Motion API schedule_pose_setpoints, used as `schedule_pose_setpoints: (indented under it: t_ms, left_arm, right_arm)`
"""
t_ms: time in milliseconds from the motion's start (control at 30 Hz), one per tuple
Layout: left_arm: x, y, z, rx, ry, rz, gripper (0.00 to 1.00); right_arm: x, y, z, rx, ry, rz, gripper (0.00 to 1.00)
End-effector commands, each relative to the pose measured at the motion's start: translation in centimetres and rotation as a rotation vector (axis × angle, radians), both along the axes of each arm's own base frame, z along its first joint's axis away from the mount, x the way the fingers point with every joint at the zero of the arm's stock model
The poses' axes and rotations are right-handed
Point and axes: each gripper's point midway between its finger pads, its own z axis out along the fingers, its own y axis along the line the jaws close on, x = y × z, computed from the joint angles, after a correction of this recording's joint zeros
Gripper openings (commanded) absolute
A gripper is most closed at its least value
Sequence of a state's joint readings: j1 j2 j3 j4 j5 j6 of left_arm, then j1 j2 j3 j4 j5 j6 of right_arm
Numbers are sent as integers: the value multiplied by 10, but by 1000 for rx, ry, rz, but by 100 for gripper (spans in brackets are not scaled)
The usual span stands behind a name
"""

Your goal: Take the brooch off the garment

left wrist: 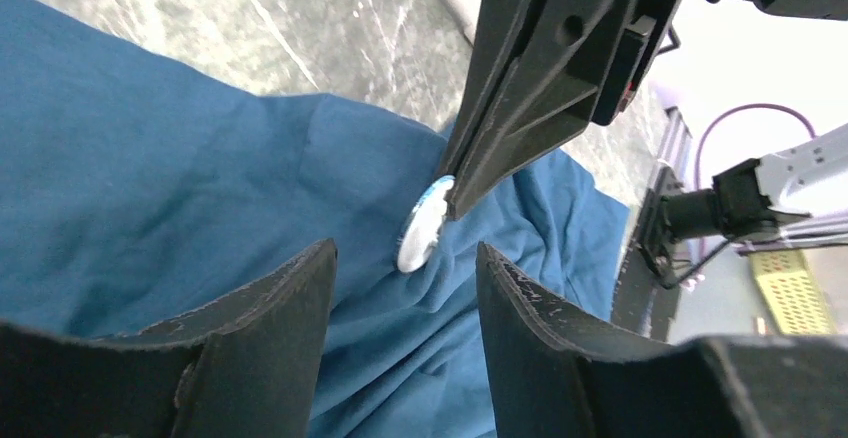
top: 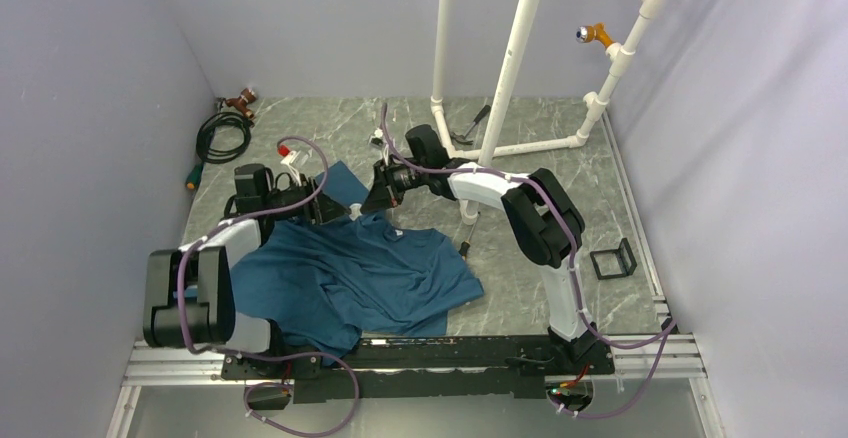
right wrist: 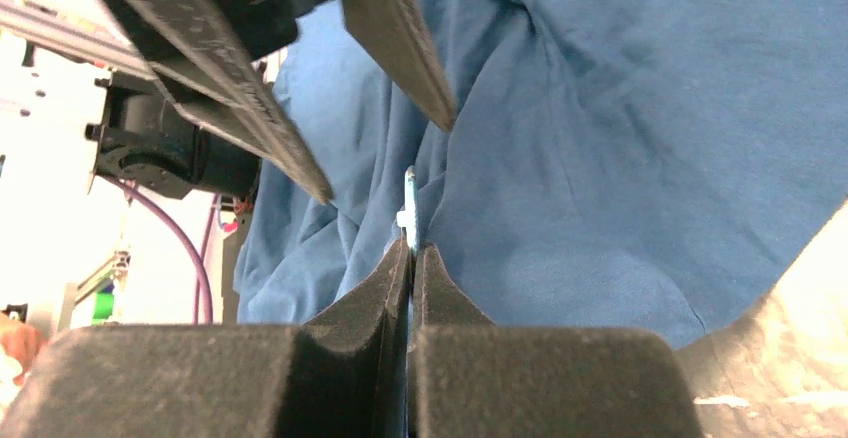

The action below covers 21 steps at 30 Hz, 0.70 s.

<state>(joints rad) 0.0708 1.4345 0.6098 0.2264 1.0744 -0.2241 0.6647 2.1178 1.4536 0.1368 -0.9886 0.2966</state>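
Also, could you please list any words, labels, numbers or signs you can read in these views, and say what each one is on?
No text can be read in any of the three views.
brooch: a blue mark at its rim, seen too edge-on to read.
garment: plain cloth, no print or label shows.

A high camera looks down over the whole worktop (top: 620,208); both wrist cameras sit close, facing each other across the brooch (left wrist: 424,226).
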Motion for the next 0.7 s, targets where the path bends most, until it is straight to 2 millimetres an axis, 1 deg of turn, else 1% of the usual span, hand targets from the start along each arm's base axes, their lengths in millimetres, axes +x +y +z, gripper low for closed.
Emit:
schedule_pose_setpoints:
  t_ms: [0,100,200,267,467,500,567,667]
  left_arm:
    - [5,10,13,73,-95,69,59]
    - [2,10,12,61,-89,88,60]
    - [3,12,8,72,-86,118,63]
    - [4,12,4,91,-93,123,66]
    - [5,-1,3,129,-104,73,68]
    - [3,-7,3,128,-106,55,68]
    - [2,-14,4,126,-108,38,67]
    - [3,-17,2,131,-103,33,63]
  right_arm:
    - [13,2,23,-23,-7,-77,0]
    - [13,2,21,-37,22,-88,0]
    - [14,3,19,-49,55,-97,0]
    - [13,4,17,-57,81,-101,0]
    - [8,3,21,-43,95,-106,0]
    - [8,3,20,-44,96,-108,0]
    - [7,3,19,-48,97,-110,0]
    - [5,3,22,-42,86,-108,0]
